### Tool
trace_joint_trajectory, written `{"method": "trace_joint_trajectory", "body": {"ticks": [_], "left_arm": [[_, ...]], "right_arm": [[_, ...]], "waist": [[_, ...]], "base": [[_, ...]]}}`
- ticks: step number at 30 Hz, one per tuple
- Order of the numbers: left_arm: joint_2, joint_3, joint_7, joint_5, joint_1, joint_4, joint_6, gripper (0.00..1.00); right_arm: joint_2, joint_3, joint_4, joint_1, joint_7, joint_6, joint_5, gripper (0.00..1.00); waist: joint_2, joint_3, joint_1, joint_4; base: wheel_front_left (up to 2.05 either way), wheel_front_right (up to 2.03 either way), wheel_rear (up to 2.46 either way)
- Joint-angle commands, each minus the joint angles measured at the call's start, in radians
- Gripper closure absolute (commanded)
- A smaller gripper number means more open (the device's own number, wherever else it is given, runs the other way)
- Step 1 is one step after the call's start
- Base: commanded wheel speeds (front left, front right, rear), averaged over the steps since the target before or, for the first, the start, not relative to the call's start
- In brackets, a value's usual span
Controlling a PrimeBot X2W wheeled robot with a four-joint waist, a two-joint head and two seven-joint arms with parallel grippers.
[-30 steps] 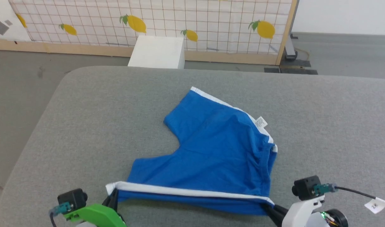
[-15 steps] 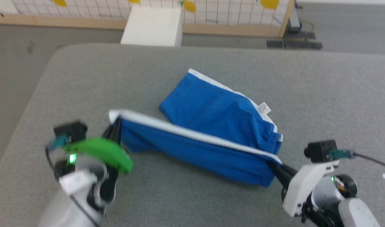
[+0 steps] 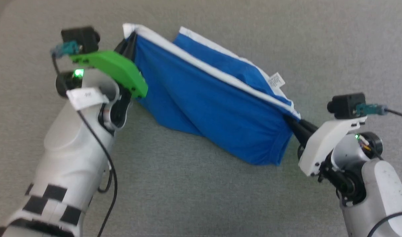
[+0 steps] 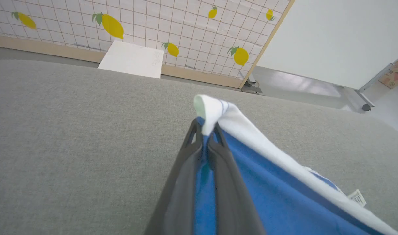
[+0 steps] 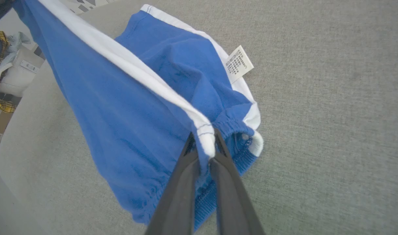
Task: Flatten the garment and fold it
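The left fingers point(image 4: 186, 169) are clamped on one end of the garment's point(image 3: 204, 98) white-trimmed edge, and the right fingers point(image 5: 182, 189) pinch the other end. The blue shorts hang stretched between them, their far half lying on the grey tabletop point(image 3: 187, 184) with the white label point(image 3: 276, 80) showing. Beyond the tabletop are a white box point(image 4: 132, 58) and a lemon-patterned panel point(image 4: 186, 19).
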Motion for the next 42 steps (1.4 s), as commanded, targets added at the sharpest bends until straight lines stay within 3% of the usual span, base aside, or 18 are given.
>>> {"method": "trace_joint_trajectory", "body": {"ticks": [1,14,29,30,31,32,33,42], "left_arm": [[-0.008,-0.006,-0.003,0.01,-0.036,0.022,-0.013,1.0],[-0.065,-0.067,-0.042,0.052,-0.226,0.208,-0.104,1.0],[-0.04,-0.076,-0.048,0.067,-0.315,0.365,-0.103,1.0],[-0.042,-0.077,-0.049,0.065,-0.318,0.372,-0.106,1.0],[-0.044,-0.077,-0.049,0.064,-0.321,0.378,-0.108,0.96],[-0.047,-0.077,-0.05,0.06,-0.324,0.385,-0.111,0.62],[-0.049,-0.077,-0.052,0.059,-0.326,0.391,-0.112,0.0],[-0.056,-0.1,-0.089,0.075,-0.347,0.437,-0.121,0.0]], "right_arm": [[0.003,-0.01,0.004,-0.02,0.006,-0.002,-0.011,1.0],[0.032,-0.026,0.005,-0.056,0.062,-0.002,-0.052,1.0],[0.042,0.0,-0.001,-0.048,0.09,-0.002,-0.035,1.0],[0.042,0.0,-0.004,-0.047,0.091,-0.002,-0.032,0.71],[0.043,0.003,-0.006,-0.046,0.093,-0.002,-0.028,0.28],[0.043,0.003,-0.009,-0.043,0.095,-0.002,-0.026,0.0],[0.043,0.003,-0.011,-0.042,0.095,-0.002,-0.024,0.0],[0.044,-0.004,-0.027,-0.032,0.074,-0.002,-0.011,0.0]], "waist": [[0.0,0.101,0.0,-0.042],[0.0,0.202,0.0,-0.091],[0.0,0.23,0.0,-0.132],[0.0,0.229,0.0,-0.132],[0.0,0.228,0.0,-0.131],[0.0,0.226,0.0,-0.13],[0.0,0.224,0.0,-0.129],[0.0,0.178,0.0,-0.117]], "base": [[0.0,0.0,0.0],[0.0,0.0,0.0],[0.0,0.0,0.0],[0.0,0.0,0.0],[0.0,0.0,0.0],[0.0,0.0,0.0],[0.0,0.0,0.0],[0.0,0.0,0.0]]}}
